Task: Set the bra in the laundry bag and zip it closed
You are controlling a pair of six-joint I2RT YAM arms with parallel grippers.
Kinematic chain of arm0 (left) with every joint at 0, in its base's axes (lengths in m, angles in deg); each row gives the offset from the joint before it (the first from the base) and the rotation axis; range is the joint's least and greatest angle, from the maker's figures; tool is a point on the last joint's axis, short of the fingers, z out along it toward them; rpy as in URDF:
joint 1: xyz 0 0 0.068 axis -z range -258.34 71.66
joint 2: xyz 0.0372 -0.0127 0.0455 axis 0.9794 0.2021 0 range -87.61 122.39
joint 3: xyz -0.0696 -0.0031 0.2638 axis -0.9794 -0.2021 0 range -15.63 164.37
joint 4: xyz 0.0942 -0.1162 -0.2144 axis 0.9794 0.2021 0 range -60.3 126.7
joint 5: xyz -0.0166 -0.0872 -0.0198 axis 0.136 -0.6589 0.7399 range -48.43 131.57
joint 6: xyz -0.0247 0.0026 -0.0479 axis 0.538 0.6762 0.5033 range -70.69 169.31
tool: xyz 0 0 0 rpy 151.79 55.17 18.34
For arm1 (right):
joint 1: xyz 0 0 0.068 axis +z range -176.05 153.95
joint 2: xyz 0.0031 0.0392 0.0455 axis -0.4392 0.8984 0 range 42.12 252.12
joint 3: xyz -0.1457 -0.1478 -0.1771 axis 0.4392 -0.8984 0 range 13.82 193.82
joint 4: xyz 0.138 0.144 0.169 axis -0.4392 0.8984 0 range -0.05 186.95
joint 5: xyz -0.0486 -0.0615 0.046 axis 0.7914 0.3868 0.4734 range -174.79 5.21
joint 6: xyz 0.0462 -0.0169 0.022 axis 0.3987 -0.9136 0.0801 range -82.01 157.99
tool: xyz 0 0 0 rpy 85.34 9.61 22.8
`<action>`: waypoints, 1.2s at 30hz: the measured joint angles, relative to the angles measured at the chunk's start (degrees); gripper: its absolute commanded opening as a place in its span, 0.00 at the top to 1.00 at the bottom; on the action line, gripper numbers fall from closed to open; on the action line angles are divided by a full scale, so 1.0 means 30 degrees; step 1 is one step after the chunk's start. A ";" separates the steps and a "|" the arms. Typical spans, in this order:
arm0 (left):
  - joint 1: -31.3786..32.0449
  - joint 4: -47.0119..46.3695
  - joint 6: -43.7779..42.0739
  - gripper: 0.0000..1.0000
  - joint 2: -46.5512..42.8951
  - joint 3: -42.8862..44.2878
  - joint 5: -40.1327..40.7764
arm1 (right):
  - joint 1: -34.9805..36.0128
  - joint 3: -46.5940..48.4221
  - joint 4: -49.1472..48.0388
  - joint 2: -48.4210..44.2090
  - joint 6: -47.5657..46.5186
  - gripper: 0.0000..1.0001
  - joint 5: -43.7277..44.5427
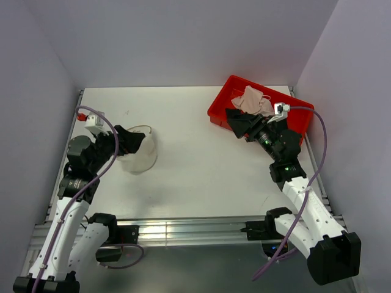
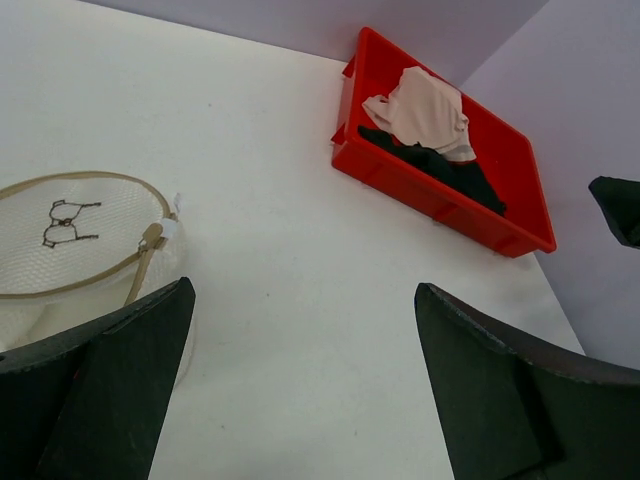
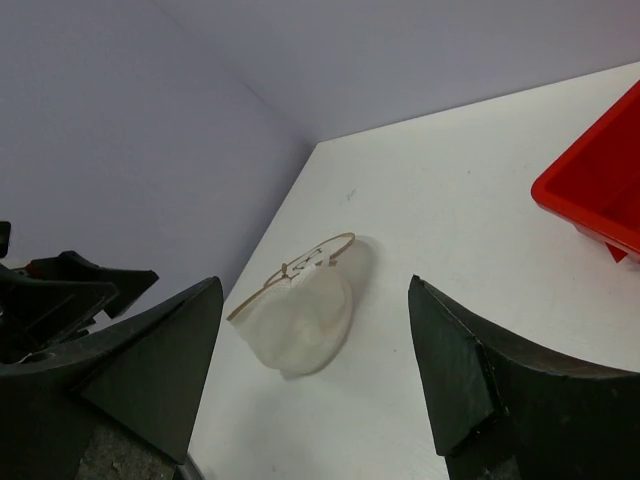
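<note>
Your left gripper [image 2: 302, 290] is fully open and empty. One laundry bag [image 2: 70, 240] sits just beside its left finger. Your right gripper [image 1: 239, 122] is wide open and empty. One bra [image 1: 253, 99] lies just beyond its fingertips, in one red tray [image 1: 219, 105] with one dark garment [image 2: 445, 170]. No step is complete: bagging and zipping remain.

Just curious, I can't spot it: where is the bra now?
From above, the bra lies in the red tray at the far right of the table, atop dark cloth.
</note>
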 measured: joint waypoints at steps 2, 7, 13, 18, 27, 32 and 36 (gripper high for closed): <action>0.0000 0.0350 0.0007 0.01 0.0211 0.0197 0.0379 | 0.0007 0.0036 0.0102 0.0022 -0.0058 0.18 -0.0022; 0.0000 0.0772 0.0248 0.01 0.1056 0.0692 0.1836 | 0.0321 0.0437 0.0991 0.0357 -0.0605 0.18 0.0029; -0.0328 0.0954 0.1231 0.01 0.2929 0.1690 0.3497 | 0.1392 0.1370 0.2703 0.1078 -0.1872 0.20 0.0510; -0.2827 0.1202 0.1887 0.19 0.4787 0.2055 0.3228 | 0.2623 0.2397 0.4182 0.2113 -0.3075 0.26 0.1392; -0.6980 0.1494 0.2259 0.29 0.7941 0.1785 0.1625 | 0.5909 0.4204 0.6397 0.5501 -0.5005 0.44 0.2237; -0.8357 0.0627 0.2965 0.27 1.0790 0.0889 -0.0138 | 0.7905 0.5472 0.7176 0.7621 -0.5880 0.47 0.2368; -0.8692 -0.0474 0.3876 0.26 1.3668 0.0874 -0.1231 | 0.9165 0.6266 0.7766 0.9012 -0.6543 0.46 0.2645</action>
